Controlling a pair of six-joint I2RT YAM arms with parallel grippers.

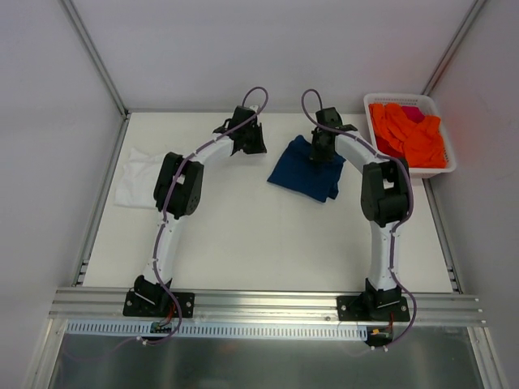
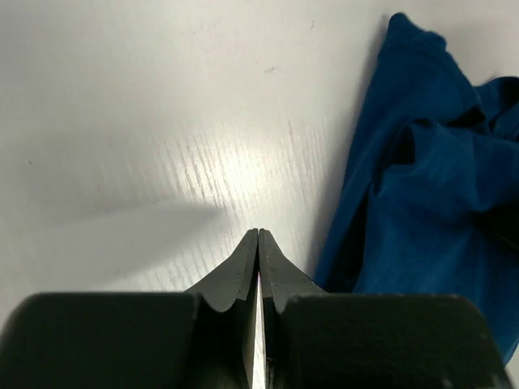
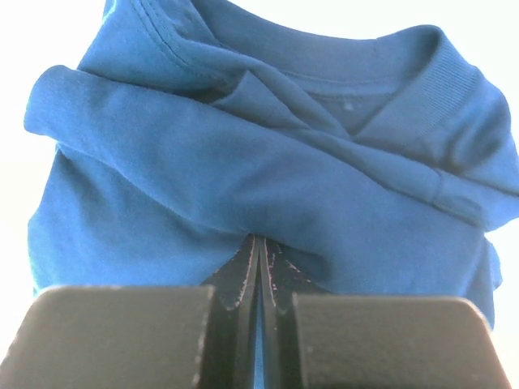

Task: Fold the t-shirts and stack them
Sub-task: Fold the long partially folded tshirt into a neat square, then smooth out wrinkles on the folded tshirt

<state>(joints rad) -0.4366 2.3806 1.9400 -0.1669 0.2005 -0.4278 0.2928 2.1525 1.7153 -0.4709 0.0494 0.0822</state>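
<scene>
the navy t-shirt lies crumpled at the upper centre of the table, and the white t-shirt at its left edge. the left gripper has its fingers pressed together over bare table, just beside the navy cloth. the right gripper has its fingers pressed together at a navy fold. the mark inside the collar is too small to read.

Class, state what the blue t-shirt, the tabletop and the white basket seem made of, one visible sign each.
Dark blue t-shirt: soft matte knit, likely cotton; ribbed collar, limp folds.
Pale tabletop: smooth wood-grain laminate, perhaps; faint streaks, soft glare.
White rectangular basket: probably plastic, thin stiff rim; too small to be sure.
</scene>
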